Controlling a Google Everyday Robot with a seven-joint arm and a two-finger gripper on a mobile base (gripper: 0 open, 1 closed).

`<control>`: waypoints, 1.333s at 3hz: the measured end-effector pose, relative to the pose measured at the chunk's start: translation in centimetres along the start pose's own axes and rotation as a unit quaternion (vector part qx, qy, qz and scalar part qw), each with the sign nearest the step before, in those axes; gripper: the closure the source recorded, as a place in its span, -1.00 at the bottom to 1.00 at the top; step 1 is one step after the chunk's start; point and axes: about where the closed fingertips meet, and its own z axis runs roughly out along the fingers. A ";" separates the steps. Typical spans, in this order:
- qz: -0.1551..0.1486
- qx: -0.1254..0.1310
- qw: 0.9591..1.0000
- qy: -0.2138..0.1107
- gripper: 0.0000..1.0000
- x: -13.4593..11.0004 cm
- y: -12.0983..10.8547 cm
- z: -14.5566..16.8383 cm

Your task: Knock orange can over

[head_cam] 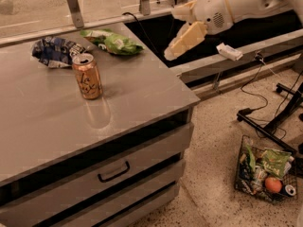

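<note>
The orange can (87, 76) stands upright on the grey countertop (132, 98), left of centre, with dark cursive lettering and a silver top. My gripper (176, 48) hangs at the end of the white arm (227, 8) coming in from the upper right. It is above the counter's right edge, well to the right of the can and apart from it.
A blue-and-white chip bag (56, 51) lies behind the can, a green snack bag (113, 40) to its right. Drawers (113, 171) front the counter. A wire basket (265, 174) of items and a black stand base (270, 126) sit on the floor at right.
</note>
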 end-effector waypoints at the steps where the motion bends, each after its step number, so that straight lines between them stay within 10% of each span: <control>1: 0.004 -0.038 0.999 -0.033 -1.00 -1.4 0.9 3.6; 3: -0.034 -0.050 0.995 -0.080 -1.00 -3.8 1.1 6.0; 4: -0.081 -0.065 0.984 -0.144 -1.00 -6.7 2.1 9.6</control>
